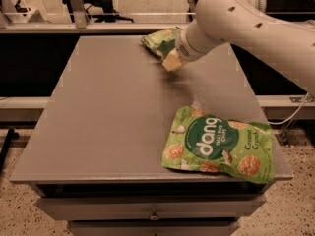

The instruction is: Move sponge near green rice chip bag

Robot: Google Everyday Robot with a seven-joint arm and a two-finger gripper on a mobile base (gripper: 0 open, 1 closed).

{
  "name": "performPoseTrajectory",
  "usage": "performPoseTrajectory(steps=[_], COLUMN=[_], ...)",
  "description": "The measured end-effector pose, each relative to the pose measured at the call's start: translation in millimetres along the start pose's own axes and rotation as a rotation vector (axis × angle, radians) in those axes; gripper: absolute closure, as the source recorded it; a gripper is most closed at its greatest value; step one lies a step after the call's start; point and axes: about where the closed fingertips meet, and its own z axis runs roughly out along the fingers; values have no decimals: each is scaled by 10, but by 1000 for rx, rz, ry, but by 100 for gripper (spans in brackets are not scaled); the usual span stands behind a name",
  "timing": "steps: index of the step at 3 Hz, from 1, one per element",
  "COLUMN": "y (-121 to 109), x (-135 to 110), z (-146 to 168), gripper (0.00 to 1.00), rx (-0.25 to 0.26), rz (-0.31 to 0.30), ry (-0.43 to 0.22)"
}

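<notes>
Toward far edge of table (98,132), gripper (175,59) clamped on sponge (170,63), just beside green rice chip bag (158,38), dang bag (221,144) front rt

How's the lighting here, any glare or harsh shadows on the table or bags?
Camera view: dim, warm light, no hard shadows on the table; no strong glare on the dang bag; the claw with the sponge, beside the green rice chip bag at the far edge, is evenly lit.

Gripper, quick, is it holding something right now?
Gripper: closed on the sponge, close by the green rice chip bag.
</notes>
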Motion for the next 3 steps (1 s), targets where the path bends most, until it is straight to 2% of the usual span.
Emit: performPoseTrajectory(steps=[1, 2, 3], y=[-540, -923, -1113], x=[373, 549, 597], z=[18, 105, 208], gripper=[100, 100, 100], rx=[64, 99, 103], rz=[28, 39, 38], ry=[47, 68, 76])
